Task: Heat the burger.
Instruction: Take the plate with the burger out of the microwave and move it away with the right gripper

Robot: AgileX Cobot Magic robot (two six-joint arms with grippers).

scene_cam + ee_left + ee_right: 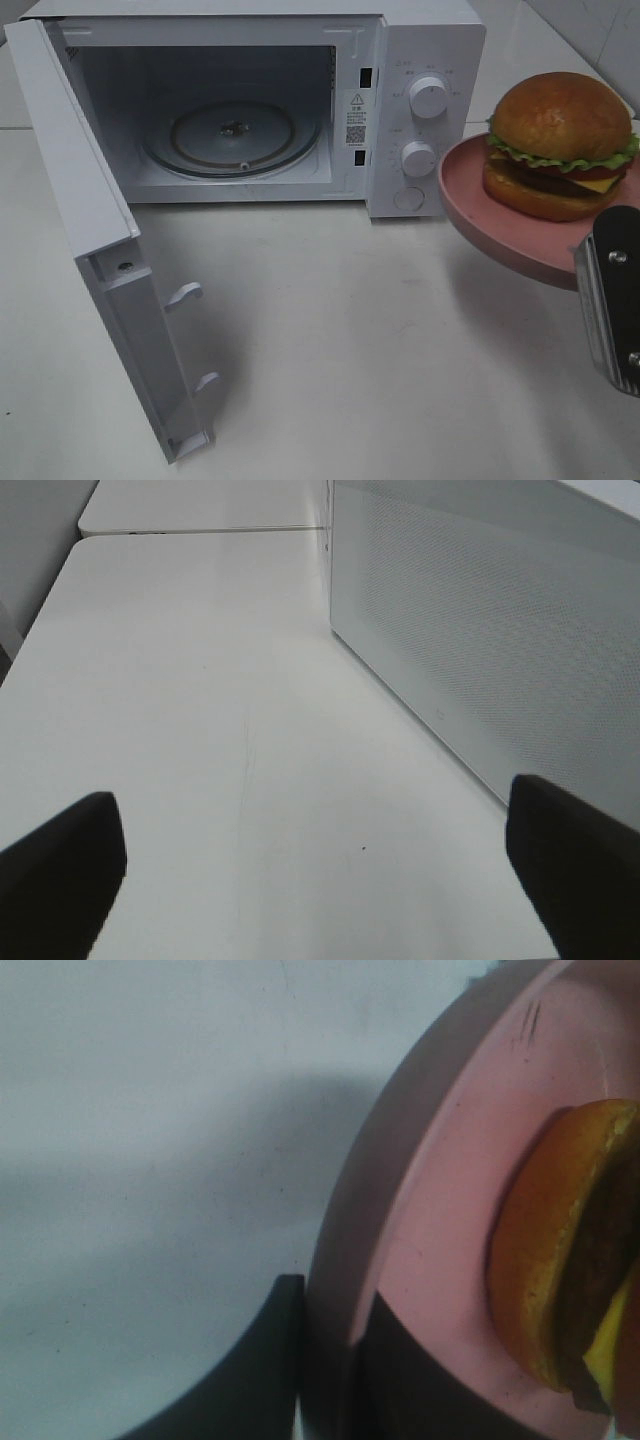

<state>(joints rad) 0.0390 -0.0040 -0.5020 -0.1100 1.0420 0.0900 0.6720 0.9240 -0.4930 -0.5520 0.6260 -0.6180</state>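
Observation:
The burger [560,140] with its glossy bun, lettuce and cheese sits on a round pink plate [480,215], which hangs above the table just right of the microwave. My right gripper [605,240] is shut on the plate's near rim. In the right wrist view its two dark fingers pinch the plate rim [400,1210] with the burger [550,1260] beyond the gripper [330,1360]. My left gripper [318,870] is open and empty over bare table beside the microwave's side wall [480,630]. It does not show in the exterior view.
The white microwave [420,60] stands at the back with its door [90,250] swung wide open to the left. Inside lies the glass turntable [235,135]. White tabletop [350,330] stretches in front of it.

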